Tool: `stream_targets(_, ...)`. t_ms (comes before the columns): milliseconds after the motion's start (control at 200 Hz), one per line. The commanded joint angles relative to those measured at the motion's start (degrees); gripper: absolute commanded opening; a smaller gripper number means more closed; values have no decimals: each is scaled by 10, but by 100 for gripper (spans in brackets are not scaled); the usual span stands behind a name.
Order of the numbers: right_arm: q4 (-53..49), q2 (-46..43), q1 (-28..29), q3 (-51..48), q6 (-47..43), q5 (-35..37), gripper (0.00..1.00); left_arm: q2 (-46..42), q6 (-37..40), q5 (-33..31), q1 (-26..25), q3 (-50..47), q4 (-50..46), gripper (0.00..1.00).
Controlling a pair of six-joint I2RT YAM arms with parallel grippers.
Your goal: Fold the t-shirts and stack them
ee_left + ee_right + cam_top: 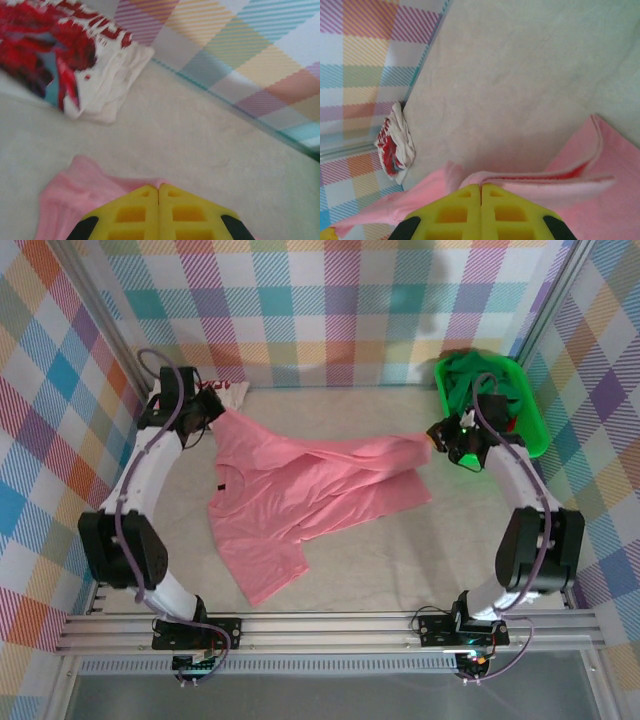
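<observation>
The salmon-pink t-shirt (290, 500) lies across the middle of the table, pulled into a raised band between both grippers. At the shirt's back left corner my left gripper (218, 420) is shut on its edge; its yellow fingertips (159, 185) pinch pink cloth (65, 195). At the right, my right gripper (437, 436) is shut on the other end, and its closed tips (480, 186) clamp a folded hem (545, 180). A white t-shirt with red print (226, 391) sits folded by the back wall, just behind the left gripper. A dark green t-shirt (465, 375) lies bunched in the tray.
The bright green plastic tray (538, 430) stands at the back right corner, right behind the right gripper. Checked walls close in the back and both sides. Bare table shows behind the pink shirt and in front of it on the right.
</observation>
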Motion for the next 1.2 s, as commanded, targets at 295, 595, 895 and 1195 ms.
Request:
stream_targets(295,20,185,3,282,23,-72,46,368,54,13,9,537,-151,30)
stream_targets(595,-107,12,96,36,-249,125,50,40,51,-62,-54,49,21,57)
stream_targets(895,-137,116,99,51,-264,115,42,-71,-39,-66,-117,-285,46,52)
stream_targets(1195,-94,229,99,114,-239,116,42,-59,-49,-63,-149,-352,37,51)
